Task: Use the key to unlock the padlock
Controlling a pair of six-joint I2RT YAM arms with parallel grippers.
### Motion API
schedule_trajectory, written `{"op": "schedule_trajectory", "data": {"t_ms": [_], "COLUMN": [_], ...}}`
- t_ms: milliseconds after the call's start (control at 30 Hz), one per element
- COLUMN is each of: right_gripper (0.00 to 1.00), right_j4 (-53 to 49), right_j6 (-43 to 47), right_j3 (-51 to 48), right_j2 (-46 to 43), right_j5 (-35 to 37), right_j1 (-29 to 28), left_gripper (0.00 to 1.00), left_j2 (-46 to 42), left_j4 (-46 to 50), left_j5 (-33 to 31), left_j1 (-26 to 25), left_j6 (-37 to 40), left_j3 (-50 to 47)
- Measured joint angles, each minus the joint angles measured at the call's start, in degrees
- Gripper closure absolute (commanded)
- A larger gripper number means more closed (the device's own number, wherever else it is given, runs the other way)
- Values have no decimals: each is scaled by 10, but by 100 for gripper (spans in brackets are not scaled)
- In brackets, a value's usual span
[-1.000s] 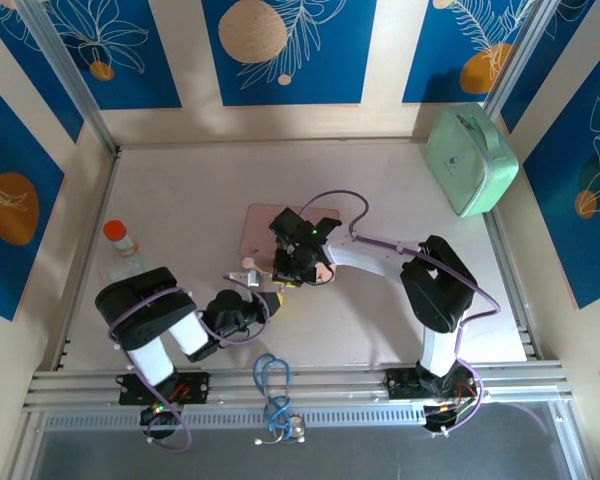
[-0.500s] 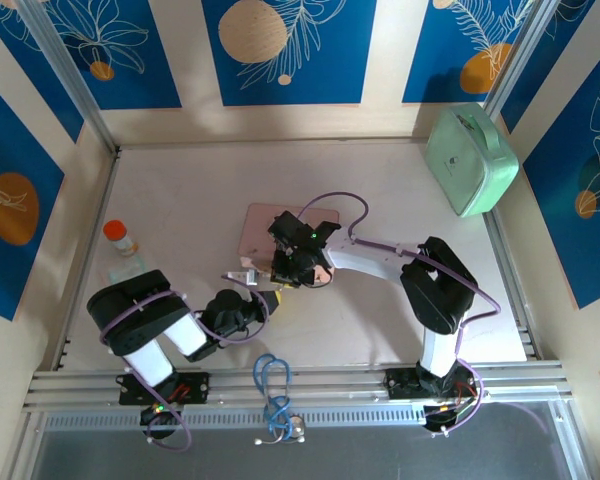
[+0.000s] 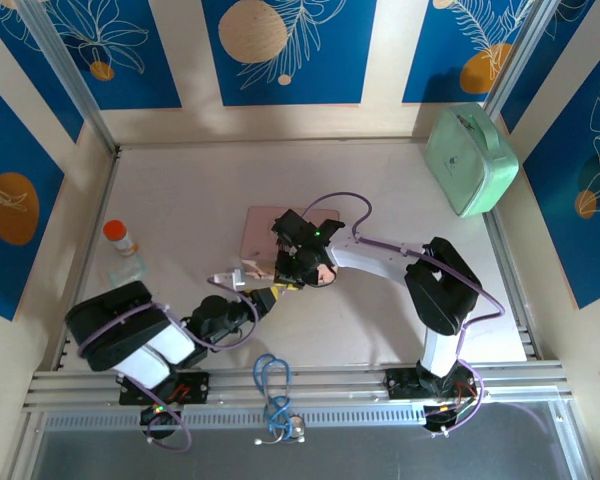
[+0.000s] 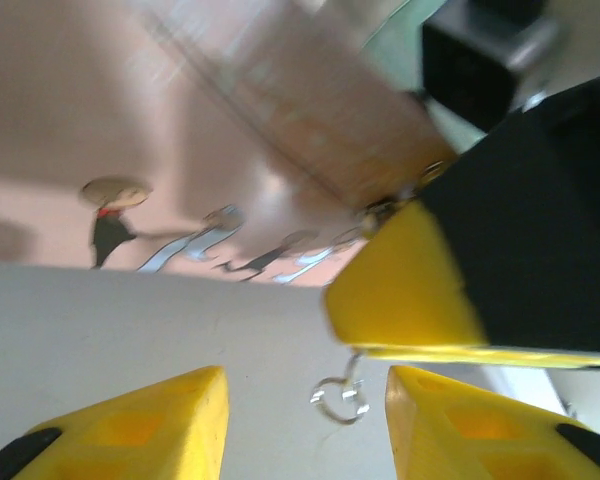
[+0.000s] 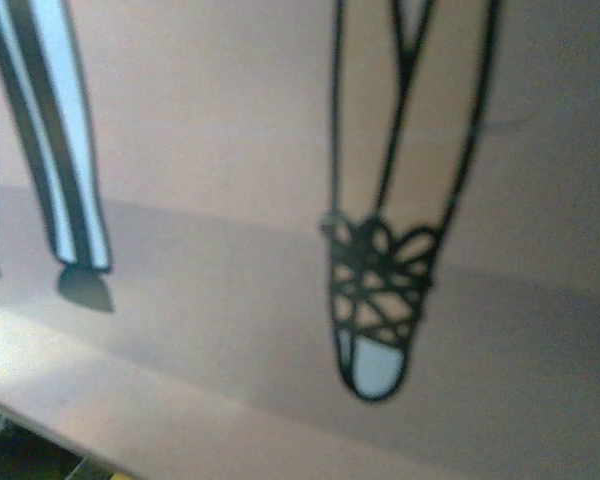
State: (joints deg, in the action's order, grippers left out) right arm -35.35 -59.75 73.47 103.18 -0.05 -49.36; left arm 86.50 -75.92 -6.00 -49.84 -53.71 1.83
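Grippers are seen meeting at the lower edge of the pink tin [image 3: 263, 228] in the overhead view, the left gripper [image 3: 264, 295] from lower left, the right gripper [image 3: 292, 270] from the right. The padlock is too small to be picked out among them.

From the left wrist, the left's yellow fingers [image 4: 130, 430] are shown parted and empty. A small metal ring [image 4: 340, 397] dangles beneath the right's closed fingers; what is clamped cannot be told. A steady right hold and a centred left grasp would be advised.

From the right wrist, drawn legs are blurred on the tin; no lettering can be read.
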Motion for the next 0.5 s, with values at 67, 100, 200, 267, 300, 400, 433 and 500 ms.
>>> {"op": "schedule_trajectory", "data": {"t_ms": [67,100,200,267,300,400,433,500], "right_gripper": [100,100,100,100,100,100,100,100], "right_j4": [1,2,1,0,0,3,6,16], "right_j6": [0,0,0,0,0,-1,-1,0], "right_j3": [0,0,0,0,0,-1,-2,-8], "right_j2": [0,-2,-5,-6,-6,-7,-7,-8], "right_j5": [-1,-3,-8,-11,-12,-18,-19,-25], "right_j1": [0,1,4,7,9,10,11,14], "left_gripper": [59,60,68,70,71,73,74,74], "left_j2": [-27,-39,-64,-66,-65,-51,-40,-15], "left_j4": [17,33,72,82,84,78,74,60], "left_j5": [4,5,10,14,16,19,20,23], "left_j1": [-1,-3,-7,-9,-10,-10,-10,-10], "left_j6": [3,9,27,37,43,50,52,54], "left_j3": [6,9,24,32,35,38,39,40]}}
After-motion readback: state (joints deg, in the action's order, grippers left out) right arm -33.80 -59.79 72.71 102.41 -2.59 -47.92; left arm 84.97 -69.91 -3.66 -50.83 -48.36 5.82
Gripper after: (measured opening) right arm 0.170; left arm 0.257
